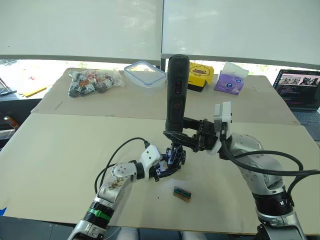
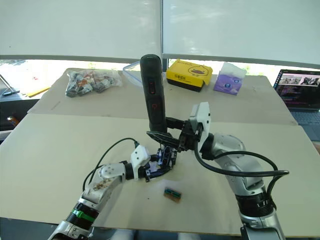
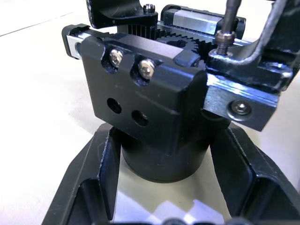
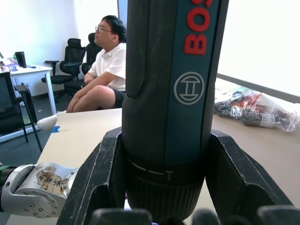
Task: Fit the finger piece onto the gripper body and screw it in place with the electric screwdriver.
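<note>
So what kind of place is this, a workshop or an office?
Probably an office or lab used as a test space: a laptop sits at the table's edge, office chairs and a desk stand behind a seated person.

Bright daylight comes in from the windows far behind the right tool (image 1: 172, 136). The strip under the blinds glows so white that little shows there. The worktop (image 1: 65, 145) is evenly lit, with only soft, small shadows beneath the tools. In the left wrist view, the nearest black fingers (image 3: 98, 187) look sharp.
</note>
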Motion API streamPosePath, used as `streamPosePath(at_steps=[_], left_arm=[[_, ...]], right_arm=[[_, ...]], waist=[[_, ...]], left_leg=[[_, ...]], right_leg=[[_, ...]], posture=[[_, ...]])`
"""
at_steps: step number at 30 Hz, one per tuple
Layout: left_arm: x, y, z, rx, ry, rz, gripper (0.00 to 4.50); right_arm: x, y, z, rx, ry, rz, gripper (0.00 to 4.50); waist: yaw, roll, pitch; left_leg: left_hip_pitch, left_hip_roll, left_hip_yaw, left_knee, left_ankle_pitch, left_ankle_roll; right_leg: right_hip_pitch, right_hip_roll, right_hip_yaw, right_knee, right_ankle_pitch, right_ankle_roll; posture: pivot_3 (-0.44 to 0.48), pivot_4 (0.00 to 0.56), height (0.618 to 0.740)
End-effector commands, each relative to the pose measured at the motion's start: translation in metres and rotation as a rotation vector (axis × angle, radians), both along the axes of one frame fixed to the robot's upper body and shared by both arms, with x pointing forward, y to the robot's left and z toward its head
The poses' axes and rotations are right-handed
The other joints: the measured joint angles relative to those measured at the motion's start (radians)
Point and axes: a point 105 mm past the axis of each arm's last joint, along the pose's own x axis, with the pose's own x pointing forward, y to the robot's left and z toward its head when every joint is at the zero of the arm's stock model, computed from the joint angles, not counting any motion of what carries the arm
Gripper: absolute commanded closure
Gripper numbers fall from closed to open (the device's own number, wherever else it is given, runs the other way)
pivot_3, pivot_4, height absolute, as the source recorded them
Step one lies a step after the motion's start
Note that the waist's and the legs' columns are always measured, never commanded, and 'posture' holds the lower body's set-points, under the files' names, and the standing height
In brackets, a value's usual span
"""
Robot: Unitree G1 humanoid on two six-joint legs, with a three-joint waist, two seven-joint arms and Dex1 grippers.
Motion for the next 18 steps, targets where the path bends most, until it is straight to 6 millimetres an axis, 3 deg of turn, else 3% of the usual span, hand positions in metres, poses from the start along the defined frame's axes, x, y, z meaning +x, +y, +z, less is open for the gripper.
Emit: streamPosePath(at_steps=[1, 11, 18], left_arm=[[-0.007, -0.004, 0.000, -0.013, 0.016, -0.032, 2.21], [-0.007, -0.002, -0.001, -0.008, 0.019, -0.031, 2.21], [-0.008, -0.002, -0.001, -0.005, 0.018, -0.034, 2.21]], right_arm=[[0.007, 0.003, -0.043, -0.114, 0.121, -0.025, 2.54], [0.001, 0.005, -0.048, -0.108, 0.122, -0.023, 2.54], [0.003, -0.001, -0.030, -0.068, 0.075, -0.007, 2.54]], waist=[[0.000, 0.000, 0.000], [-0.001, 0.000, -0.002], [-0.001, 0.000, -0.002]], left_leg=[[0.000, 0.000, 0.000, 0.000, 0.000, 0.000], [0.000, 0.000, 0.000, 0.000, 0.000, 0.000], [0.000, 0.000, 0.000, 0.000, 0.000, 0.000]], right_leg=[[0.000, 0.000, 0.000, 0.000, 0.000, 0.000], [0.000, 0.000, 0.000, 0.000, 0.000, 0.000], [0.000, 0.000, 0.000, -0.001, 0.000, -0.001]], posture=[[0.000, 0.150, 0.740], [0.000, 0.150, 0.740], [0.000, 0.150, 0.740]])
